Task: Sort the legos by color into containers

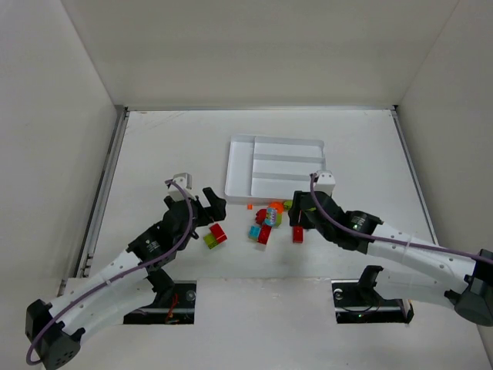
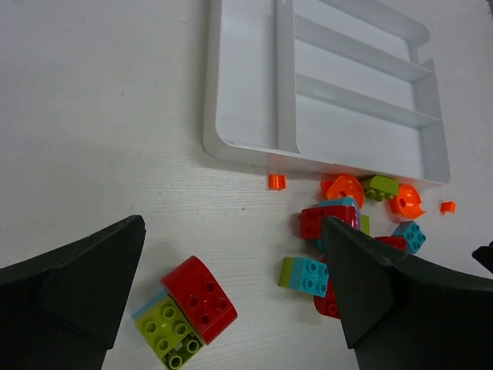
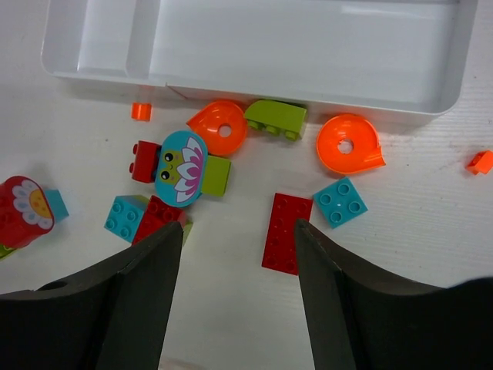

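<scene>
Left end effector: released, black fingers spread wide, hanging high over the white bench with nothing between the tips.
Pair by the left end effector: a red rounded plastic brick touching a lime green studded brick, lying on the bench apart from the main scatter.
Right end effector: released, jaws parted and holding nothing, over the near side of the scatter.
Just beside its right finger: a flat red rectangular plate, with a teal-blue square plate close to it.
Middle of the scatter: a teal round piece printed with a flower face, with red, teal and lime green bricks bunched around it.
Against the tray's near wall: two bright orange round pieces and a lime green curved brick between them.
Legos overall: every one seen lies on the bench, outside the compartments.
White rectangular plastic tray: farthest back, flat on the bench, a narrow section on its left and three long slots.
</scene>
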